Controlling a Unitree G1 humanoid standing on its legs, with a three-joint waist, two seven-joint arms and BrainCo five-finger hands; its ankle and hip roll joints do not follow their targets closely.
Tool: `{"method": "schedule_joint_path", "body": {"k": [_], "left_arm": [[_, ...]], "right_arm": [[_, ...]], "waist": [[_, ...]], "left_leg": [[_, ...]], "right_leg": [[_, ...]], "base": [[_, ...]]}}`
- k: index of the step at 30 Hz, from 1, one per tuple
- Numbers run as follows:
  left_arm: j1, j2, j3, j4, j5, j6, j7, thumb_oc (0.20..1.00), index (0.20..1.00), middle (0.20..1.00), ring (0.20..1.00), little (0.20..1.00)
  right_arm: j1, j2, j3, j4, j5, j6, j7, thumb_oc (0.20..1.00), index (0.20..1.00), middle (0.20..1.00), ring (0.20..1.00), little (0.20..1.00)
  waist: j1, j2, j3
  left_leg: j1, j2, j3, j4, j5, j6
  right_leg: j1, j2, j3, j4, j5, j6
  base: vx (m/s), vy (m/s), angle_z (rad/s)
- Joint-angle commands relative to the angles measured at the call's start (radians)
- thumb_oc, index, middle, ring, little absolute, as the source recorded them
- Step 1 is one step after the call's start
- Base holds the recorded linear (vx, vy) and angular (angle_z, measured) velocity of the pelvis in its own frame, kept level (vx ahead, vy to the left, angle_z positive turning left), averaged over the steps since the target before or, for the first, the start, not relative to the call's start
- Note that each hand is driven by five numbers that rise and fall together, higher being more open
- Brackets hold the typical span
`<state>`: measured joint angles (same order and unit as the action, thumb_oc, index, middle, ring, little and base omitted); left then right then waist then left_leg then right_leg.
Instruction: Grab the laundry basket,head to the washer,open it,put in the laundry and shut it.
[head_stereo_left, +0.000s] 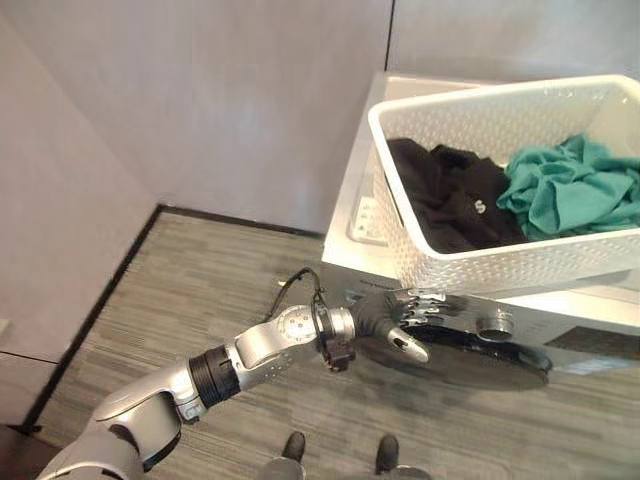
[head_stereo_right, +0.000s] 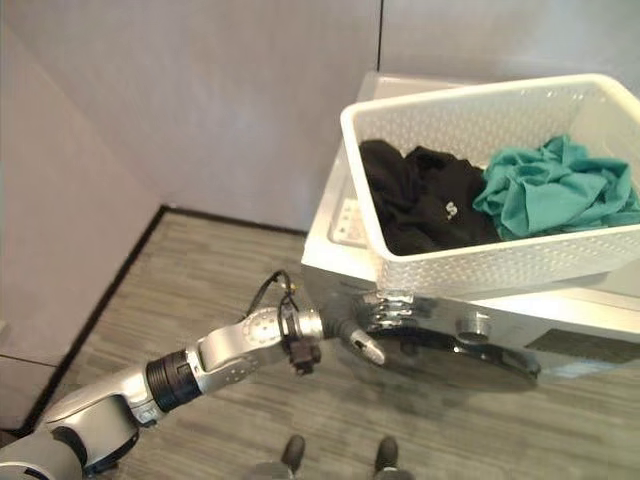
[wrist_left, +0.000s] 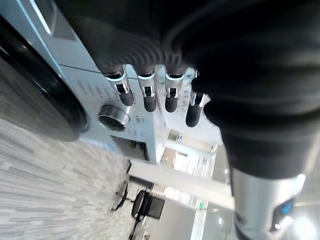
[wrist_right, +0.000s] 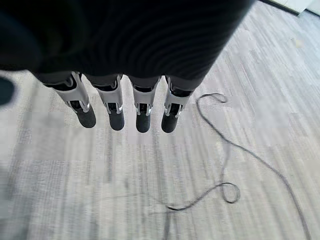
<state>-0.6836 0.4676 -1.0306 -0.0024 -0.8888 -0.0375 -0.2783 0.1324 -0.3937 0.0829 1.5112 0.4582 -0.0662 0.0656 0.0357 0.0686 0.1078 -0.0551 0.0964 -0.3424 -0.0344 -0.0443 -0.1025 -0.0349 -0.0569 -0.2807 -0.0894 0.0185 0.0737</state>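
The left hand reaches to the washer's front panel, fingers relaxed and grasping nothing, just above the dark round door. On top of the washer sits the white laundry basket, black clothes beside teal ones. The right hand hangs over the floor, fingers released.

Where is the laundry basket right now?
The laundry basket sits on top of the washer, at the eye views' upper right, holding black and teal clothes, just above the left hand.
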Motion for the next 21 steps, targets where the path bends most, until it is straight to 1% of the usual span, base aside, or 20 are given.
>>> {"method": "schedule_joint_path", "body": {"k": [1,5,9,11,15,21], "left_arm": [[-0.132,0.009,0.068,-0.035,0.035,-0.086,0.039,1.0,1.0,1.0,1.0,1.0],[-0.123,0.008,0.093,-0.009,0.048,-0.095,0.058,1.0,1.0,1.0,1.0,1.0],[-0.099,0.025,0.124,0.0,0.052,-0.1,0.065,1.0,1.0,1.0,1.0,1.0],[-0.082,0.042,0.142,-0.008,0.051,-0.099,0.061,1.0,1.0,1.0,1.0,1.0],[-0.069,0.058,0.141,-0.015,0.049,-0.089,0.048,1.0,1.0,1.0,1.0,1.0],[-0.049,0.116,0.152,0.001,0.079,-0.081,0.052,1.0,1.0,1.0,1.0,1.0]], "right_arm": [[0.056,-0.016,0.006,-0.017,0.035,-0.004,-0.027,1.0,1.0,1.0,1.0,1.0],[0.051,-0.015,0.008,-0.023,0.042,-0.008,-0.034,1.0,1.0,1.0,1.0,1.0],[0.045,-0.016,0.001,-0.022,0.048,-0.008,-0.038,1.0,1.0,1.0,1.0,1.0],[0.047,-0.01,-0.001,-0.02,0.051,-0.007,-0.039,1.0,1.0,1.0,1.0,1.0],[0.047,-0.001,0.0,-0.015,0.055,-0.005,-0.04,1.0,1.0,1.0,1.0,1.0],[0.04,0.009,-0.001,-0.016,0.055,0.0,-0.037,1.0,1.0,1.0,1.0,1.0]], "waist": [[0.014,-0.041,0.017],[0.016,-0.043,0.02],[0.019,-0.047,0.02],[0.026,-0.051,0.015],[0.031,-0.057,0.009],[0.044,-0.072,-0.014]], "left_leg": [[-0.061,-0.009,-0.101,-0.053,0.097,0.016],[-0.07,-0.009,-0.103,-0.053,0.101,0.014],[-0.081,-0.008,-0.103,-0.053,0.104,0.013],[-0.084,-0.006,-0.105,-0.053,0.104,0.013],[-0.083,-0.004,-0.108,-0.053,0.103,0.013],[-0.083,-0.002,-0.111,-0.053,0.101,0.011]], "right_leg": [[0.009,0.007,0.015,0.002,-0.031,0.023],[-0.002,0.008,0.016,0.002,-0.029,0.023],[-0.009,0.008,0.015,0.002,-0.03,0.022],[-0.007,0.009,0.011,0.002,-0.032,0.021],[-0.002,0.01,0.006,0.002,-0.035,0.021],[0.004,0.008,-0.006,0.002,-0.035,0.028]], "base": [[0.0,0.0,0.0],[0.0,-0.002,-0.01],[0.01,-0.001,0.01],[0.01,-0.003,0.02],[0.0,0.0,0.0],[0.01,0.016,0.0]]}}
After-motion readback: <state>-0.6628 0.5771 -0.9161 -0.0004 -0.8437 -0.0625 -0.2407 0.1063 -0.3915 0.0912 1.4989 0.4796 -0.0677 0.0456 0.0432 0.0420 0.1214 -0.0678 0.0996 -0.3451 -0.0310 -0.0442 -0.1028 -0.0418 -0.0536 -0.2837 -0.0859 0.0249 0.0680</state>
